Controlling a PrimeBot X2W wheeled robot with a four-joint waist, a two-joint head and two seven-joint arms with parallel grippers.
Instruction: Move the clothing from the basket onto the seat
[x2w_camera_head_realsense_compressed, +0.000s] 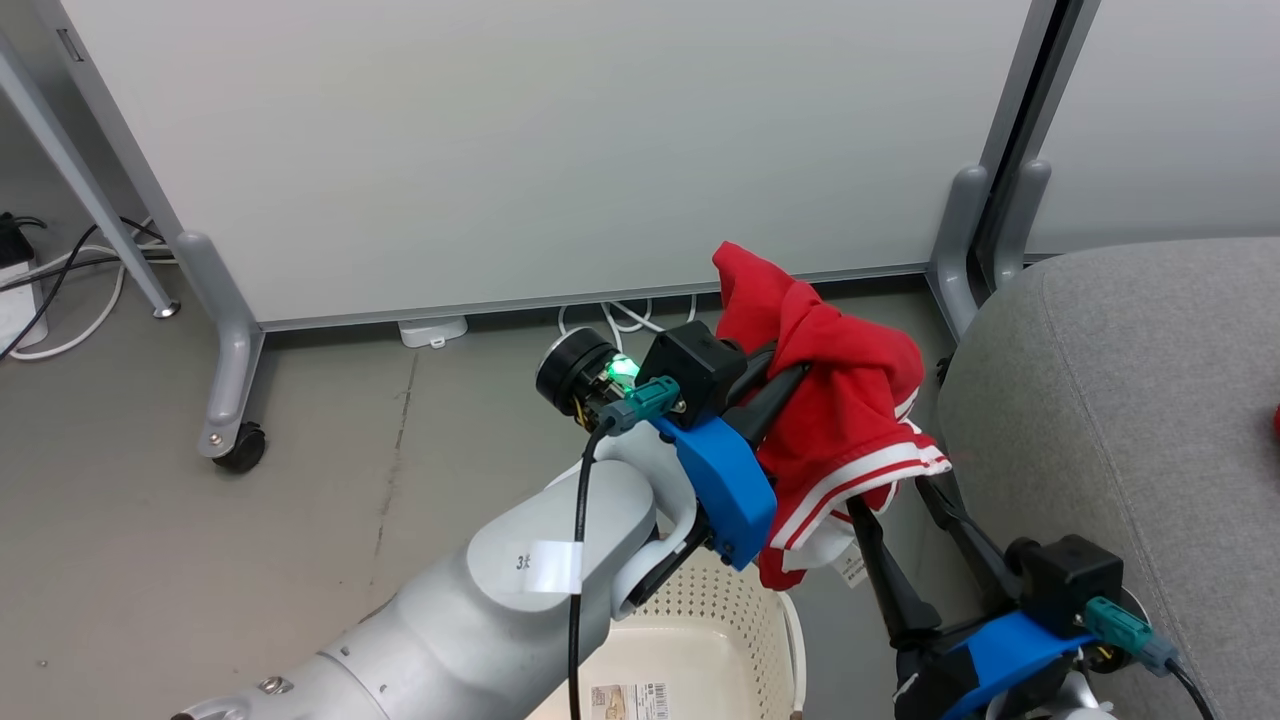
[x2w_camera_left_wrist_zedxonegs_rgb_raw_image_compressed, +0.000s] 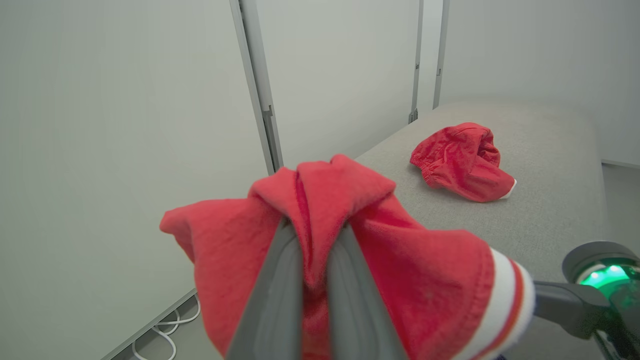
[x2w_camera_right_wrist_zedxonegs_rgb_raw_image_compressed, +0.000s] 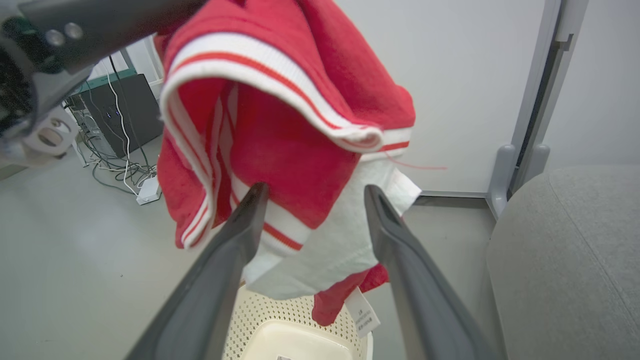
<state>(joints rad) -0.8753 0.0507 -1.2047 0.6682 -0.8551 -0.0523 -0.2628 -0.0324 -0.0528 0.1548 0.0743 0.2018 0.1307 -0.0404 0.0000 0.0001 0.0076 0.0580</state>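
My left gripper (x2w_camera_head_realsense_compressed: 790, 385) is shut on a bright red garment (x2w_camera_head_realsense_compressed: 840, 420) with red-white striped trim and white lining, held up in the air. It hangs above the cream perforated basket (x2w_camera_head_realsense_compressed: 720, 620), left of the grey seat (x2w_camera_head_realsense_compressed: 1130, 400). In the left wrist view the fingers (x2w_camera_left_wrist_zedxonegs_rgb_raw_image_compressed: 280, 280) pinch a fold of the cloth (x2w_camera_left_wrist_zedxonegs_rgb_raw_image_compressed: 425, 280). My right gripper (x2w_camera_right_wrist_zedxonegs_rgb_raw_image_compressed: 315, 189) stands open just below, and the garment's hanging white hem (x2w_camera_right_wrist_zedxonegs_rgb_raw_image_compressed: 320, 260) lies between its fingers (x2w_camera_right_wrist_zedxonegs_rgb_raw_image_compressed: 240, 235). A second red garment (x2w_camera_left_wrist_zedxonegs_rgb_raw_image_compressed: 460, 162) lies crumpled on the seat (x2w_camera_left_wrist_zedxonegs_rgb_raw_image_compressed: 550, 200).
White partition panels (x2w_camera_head_realsense_compressed: 550, 150) on grey wheeled feet (x2w_camera_head_realsense_compressed: 230, 440) stand behind, with cables (x2w_camera_head_realsense_compressed: 620, 318) on the concrete floor. The basket's inside (x2w_camera_right_wrist_zedxonegs_rgb_raw_image_compressed: 295, 340) shows a label sticker. A dark computer case (x2w_camera_right_wrist_zedxonegs_rgb_raw_image_compressed: 120, 115) and more cables sit far left.
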